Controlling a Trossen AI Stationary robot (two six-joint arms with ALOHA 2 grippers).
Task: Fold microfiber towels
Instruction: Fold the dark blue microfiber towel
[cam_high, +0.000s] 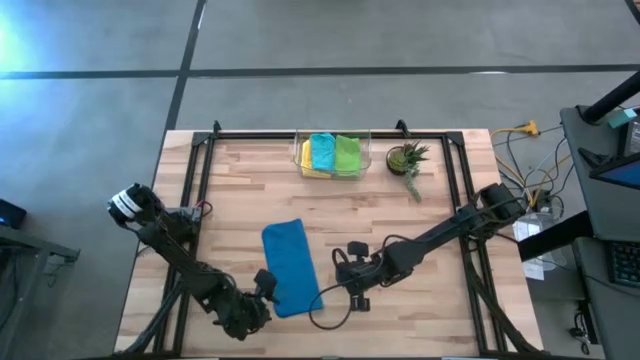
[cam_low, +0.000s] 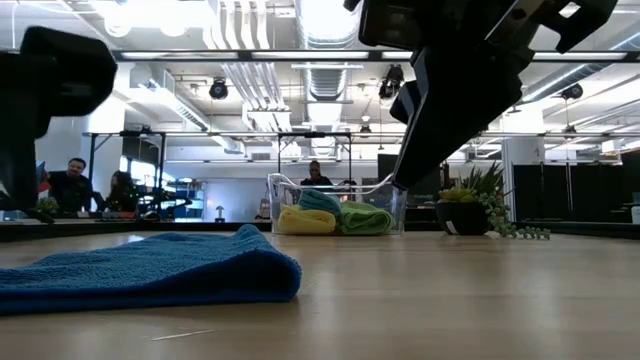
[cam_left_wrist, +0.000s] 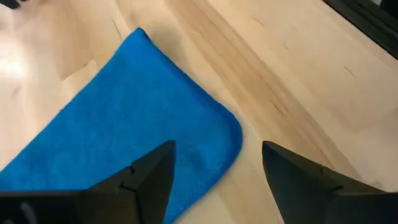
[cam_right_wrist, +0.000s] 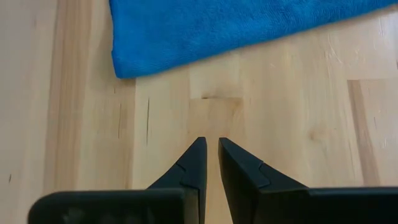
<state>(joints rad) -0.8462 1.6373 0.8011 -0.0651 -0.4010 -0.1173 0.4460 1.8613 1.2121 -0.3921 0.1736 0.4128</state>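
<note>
A blue towel lies folded into a long strip on the wooden table, flat on the wood. It also shows in the low view. My left gripper is open at the towel's near left side, its fingers standing either side of a rounded folded corner. My right gripper is shut over bare wood to the right of the towel, its fingertips pointing toward the towel's edge. The yellow, teal and lime green towels lie in a clear bin at the back.
The clear bin stands at the far edge's middle, with a small potted plant to its right. A black frame runs round the table. Bare wood lies right of the blue towel. People show in the room behind.
</note>
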